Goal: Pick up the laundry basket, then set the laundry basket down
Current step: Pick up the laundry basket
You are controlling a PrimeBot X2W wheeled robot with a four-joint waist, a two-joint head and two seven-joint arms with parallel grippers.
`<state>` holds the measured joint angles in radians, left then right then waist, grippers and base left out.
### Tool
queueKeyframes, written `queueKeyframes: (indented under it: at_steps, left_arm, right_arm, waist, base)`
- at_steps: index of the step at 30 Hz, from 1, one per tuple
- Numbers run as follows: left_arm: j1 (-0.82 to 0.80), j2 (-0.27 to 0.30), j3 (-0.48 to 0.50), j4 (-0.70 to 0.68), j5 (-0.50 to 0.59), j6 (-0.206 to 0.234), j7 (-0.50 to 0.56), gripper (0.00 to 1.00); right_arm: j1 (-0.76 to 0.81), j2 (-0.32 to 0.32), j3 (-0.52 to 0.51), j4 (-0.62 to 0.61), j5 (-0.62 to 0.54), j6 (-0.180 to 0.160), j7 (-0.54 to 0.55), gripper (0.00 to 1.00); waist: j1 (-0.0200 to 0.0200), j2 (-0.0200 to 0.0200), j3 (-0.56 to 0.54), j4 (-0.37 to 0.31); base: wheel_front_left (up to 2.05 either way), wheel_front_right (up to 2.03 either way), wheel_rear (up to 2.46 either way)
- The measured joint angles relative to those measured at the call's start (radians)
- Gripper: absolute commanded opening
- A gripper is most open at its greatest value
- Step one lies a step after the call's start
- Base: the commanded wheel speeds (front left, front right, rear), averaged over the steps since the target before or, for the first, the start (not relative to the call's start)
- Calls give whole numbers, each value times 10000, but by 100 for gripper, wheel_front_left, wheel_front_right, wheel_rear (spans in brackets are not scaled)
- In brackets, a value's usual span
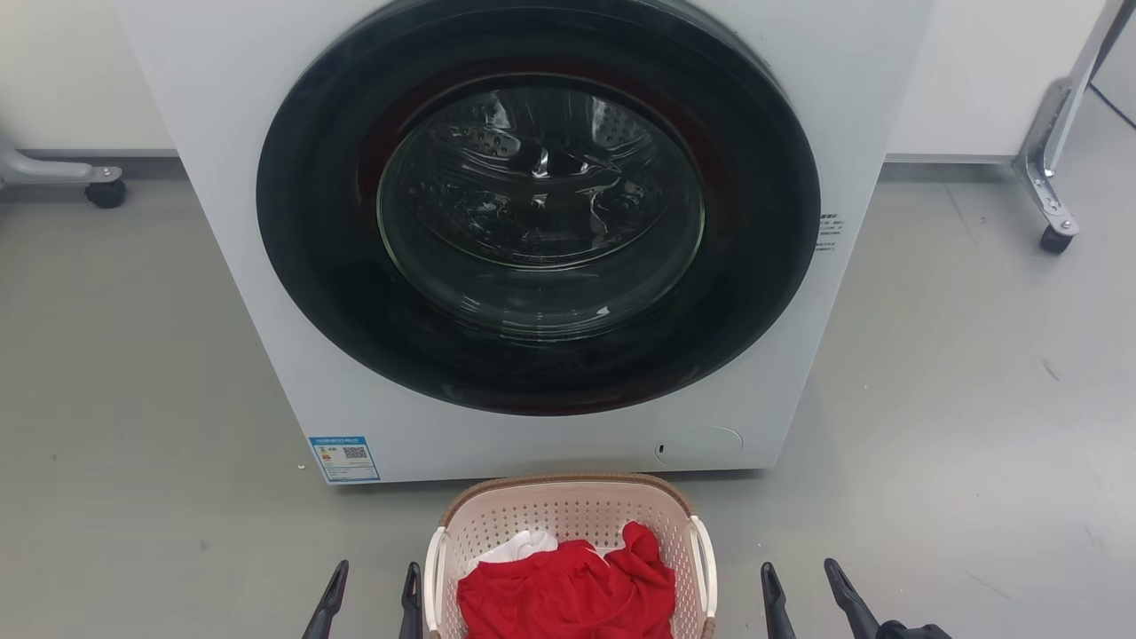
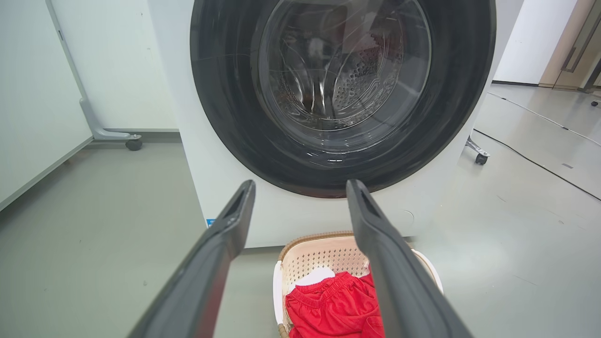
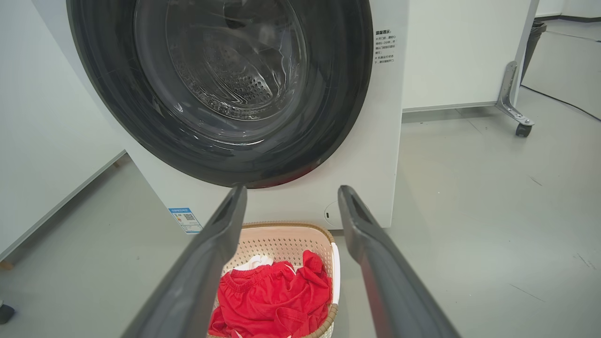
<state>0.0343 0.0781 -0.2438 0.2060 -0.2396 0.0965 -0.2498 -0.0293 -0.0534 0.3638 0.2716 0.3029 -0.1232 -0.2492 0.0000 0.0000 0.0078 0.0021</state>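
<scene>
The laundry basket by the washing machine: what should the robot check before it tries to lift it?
1. Laundry basket upright on the floor: ok.
2. Left end effector open, close beside the left handle: ok.
3. Right end effector open: ok. Lined up with the right handle: not ok, bare floor lies between them.
4. A handle between the fingers on either side: not ok.
5. Red clothes all inside the basket: cannot tell, the near edge is cut off.
6. Washer door shut, out of the way: ok.
</scene>
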Motion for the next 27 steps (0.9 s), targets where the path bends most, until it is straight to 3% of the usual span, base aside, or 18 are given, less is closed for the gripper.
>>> queueKeyframes:
  at_steps: [27]
  left_arm:
    - [-2, -79, 125, -36, 36, -96, 0, 100]
  right_arm:
    - [10, 10, -21, -167, -17, 61, 0, 100]
  waist:
    - [0, 0, 319, 1]
  base:
    - [0, 0, 0]
